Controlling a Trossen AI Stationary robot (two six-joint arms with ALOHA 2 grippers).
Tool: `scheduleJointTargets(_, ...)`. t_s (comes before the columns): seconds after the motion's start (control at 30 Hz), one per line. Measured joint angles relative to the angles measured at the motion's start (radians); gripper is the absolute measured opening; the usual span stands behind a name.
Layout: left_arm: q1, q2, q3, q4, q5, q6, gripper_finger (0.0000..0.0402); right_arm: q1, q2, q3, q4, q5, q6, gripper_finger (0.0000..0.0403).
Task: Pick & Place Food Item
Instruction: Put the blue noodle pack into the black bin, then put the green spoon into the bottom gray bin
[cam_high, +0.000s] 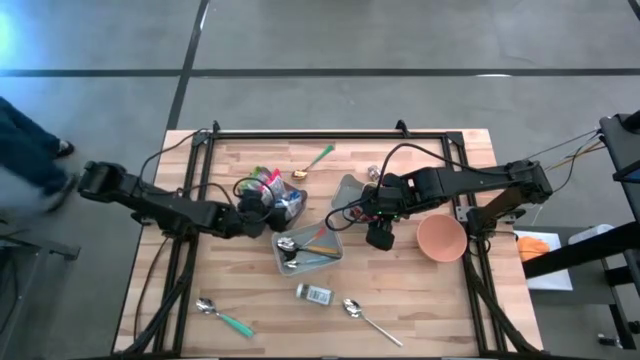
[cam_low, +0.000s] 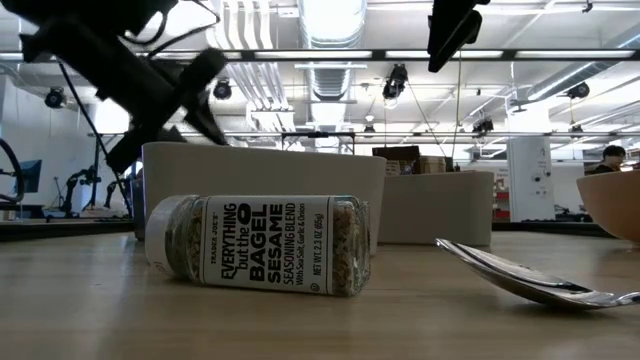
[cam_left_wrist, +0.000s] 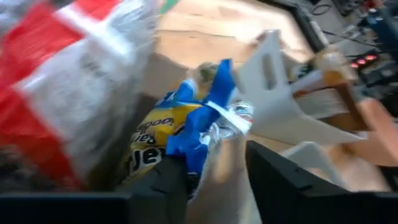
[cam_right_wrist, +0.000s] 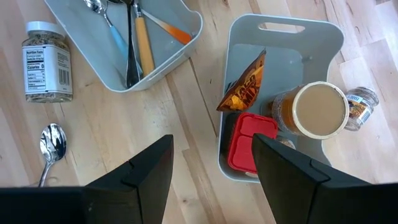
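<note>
A blue-and-yellow snack bag (cam_left_wrist: 177, 134) lies in a dark grey bin by a red-and-white bag (cam_left_wrist: 68, 81), left of centre in the high view (cam_high: 285, 203). My left gripper (cam_left_wrist: 217, 168) (cam_high: 262, 213) is open, slanting down from the table's left, with the bag's blue crimped end between its fingers. My right gripper (cam_right_wrist: 211, 155) (cam_high: 380, 238) hangs open and empty, high above the table. Below it stands a grey bin (cam_right_wrist: 314, 31) holding an orange snack bag (cam_right_wrist: 245, 87), a red box (cam_right_wrist: 252, 143) and a tan-lidded jar (cam_right_wrist: 318, 109). My left gripper has the bag's blue crimped end (cam_left_wrist: 196, 155) close beside one finger (cam_left_wrist: 165, 190). I cannot tell whether that finger touches it. The other finger (cam_left_wrist: 280, 180) stands apart from the bag, which rests in the dark grey bin.
A grey tray (cam_high: 335, 255) of cutlery sits mid-table. A seasoning jar (cam_high: 313, 293) lies on its side near the front, with spoons (cam_high: 360, 312) (cam_high: 215, 310) to either side. A terracotta bowl (cam_high: 440, 238) stands at the right, and a green-handled spoon (cam_high: 315, 160) lies at the back.
</note>
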Motion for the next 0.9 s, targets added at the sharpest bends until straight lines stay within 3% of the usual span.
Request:
scheduleJointTargets(0.2, 0.001, -0.082, 0.075, -0.002, 0.007, 0.217, 0.0209, -0.001, 0.0, 0.0, 0.002, 0.0, -0.004, 0.0215)
scheduleJointTargets(0.3, 0.01, -0.129, 0.116, -0.086, 0.002, 0.255, 0.0225, -0.013, 0.0, 0.006, 0.002, 0.0, -0.005, 0.0215)
scheduleJointTargets(0.5, 0.044, -0.198, 0.172, -0.404, 0.009, 0.196, 0.023, -0.039, 0.0, 0.051, 0.018, 0.003, -0.004, 0.0215)
scheduleJointTargets(0.8, 0.054, -0.294, 0.256, -0.491, 0.083, 0.359, 0.023, -0.117, 0.019, 0.147, 0.074, 0.006, -0.019, 0.0215)
scheduleJointTargets(0.9, 0.091, -0.295, 0.324, -0.541, 0.173, 0.449, 0.023, -0.126, 0.022, 0.168, 0.073, 0.006, -0.018, 0.0215)
